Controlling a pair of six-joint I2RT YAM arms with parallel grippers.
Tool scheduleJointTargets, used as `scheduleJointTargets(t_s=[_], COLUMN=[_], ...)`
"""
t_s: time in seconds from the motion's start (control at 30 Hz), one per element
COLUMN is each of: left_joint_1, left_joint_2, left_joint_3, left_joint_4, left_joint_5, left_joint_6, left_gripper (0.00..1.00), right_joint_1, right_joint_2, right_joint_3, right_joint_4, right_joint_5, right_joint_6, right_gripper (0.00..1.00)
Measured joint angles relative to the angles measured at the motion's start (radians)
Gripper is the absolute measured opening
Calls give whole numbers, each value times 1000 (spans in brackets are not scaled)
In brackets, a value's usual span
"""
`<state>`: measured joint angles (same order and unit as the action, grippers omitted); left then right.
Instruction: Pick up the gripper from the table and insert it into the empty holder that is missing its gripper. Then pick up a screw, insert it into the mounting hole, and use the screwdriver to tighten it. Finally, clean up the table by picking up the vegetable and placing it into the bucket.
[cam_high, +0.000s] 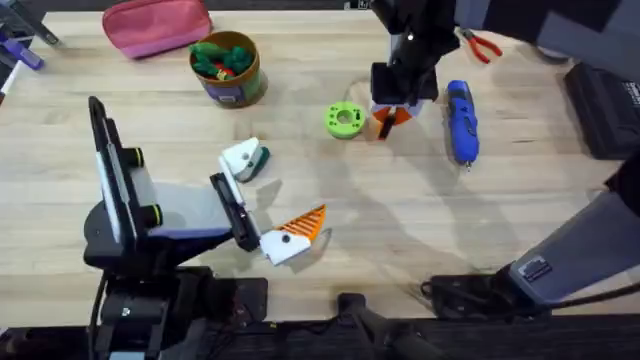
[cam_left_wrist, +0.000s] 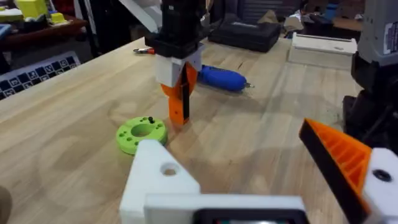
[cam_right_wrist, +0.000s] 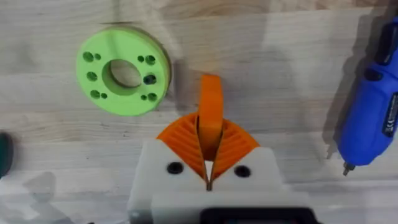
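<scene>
Overhead, right arm: the right gripper (cam_high: 392, 115) hangs over the far middle of the table, pinching the small orange gripper tip (cam_high: 384, 124), between the green ring-shaped disc (cam_high: 345, 120) and the blue screwdriver (cam_high: 461, 121).
Overhead, left arm: the left gripper (cam_high: 270, 200) sits nearer the bases, its two fingers spread wide, nothing between them; the far one is the bare white holder (cam_high: 240, 158), the near one already wears an orange tip.
Overhead, cleanup: the dark green vegetable (cam_high: 260, 160) lies right against the holder; the yellow-tan bucket (cam_high: 228, 68) stands well apart at the far left, toy vegetables showing inside.
Left wrist: the orange tip (cam_left_wrist: 180, 96) hangs clear of the wood in the other arm's clamp, just beside the green disc (cam_left_wrist: 141, 134), where a small black screw (cam_left_wrist: 149, 120) stands in a hole; the holder (cam_left_wrist: 160, 180) shows its flat face and an open mounting hole.
Right wrist: the ribbed orange pads (cam_right_wrist: 180, 140) are pressed onto the tip (cam_right_wrist: 210, 115), the disc (cam_right_wrist: 123, 69) to one side, the screwdriver (cam_right_wrist: 371, 118) to the other.
Progress: the pick-up looks done; insertion, screw, tightening and vegetable cleanup all appear left.
</scene>
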<state>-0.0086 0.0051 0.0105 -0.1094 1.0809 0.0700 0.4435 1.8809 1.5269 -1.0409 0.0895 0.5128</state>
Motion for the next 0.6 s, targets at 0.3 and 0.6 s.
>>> scheduleJointTargets(t_s=[0.3,0.6], left_joint_1=[0,0], left_joint_2=[0,0], left_joint_3=[0,0], left_joint_4=[0,0], left_joint_5=[0,0], left_joint_6=[0,0], left_gripper=[986,985], right_joint_1=[0,0], right_joint_2=[0,-17], right_joint_3=[0,-1], right_joint_4=[1,1], right_joint_5=[0,0], right_joint_6=[0,-1], right_gripper=[7,7])
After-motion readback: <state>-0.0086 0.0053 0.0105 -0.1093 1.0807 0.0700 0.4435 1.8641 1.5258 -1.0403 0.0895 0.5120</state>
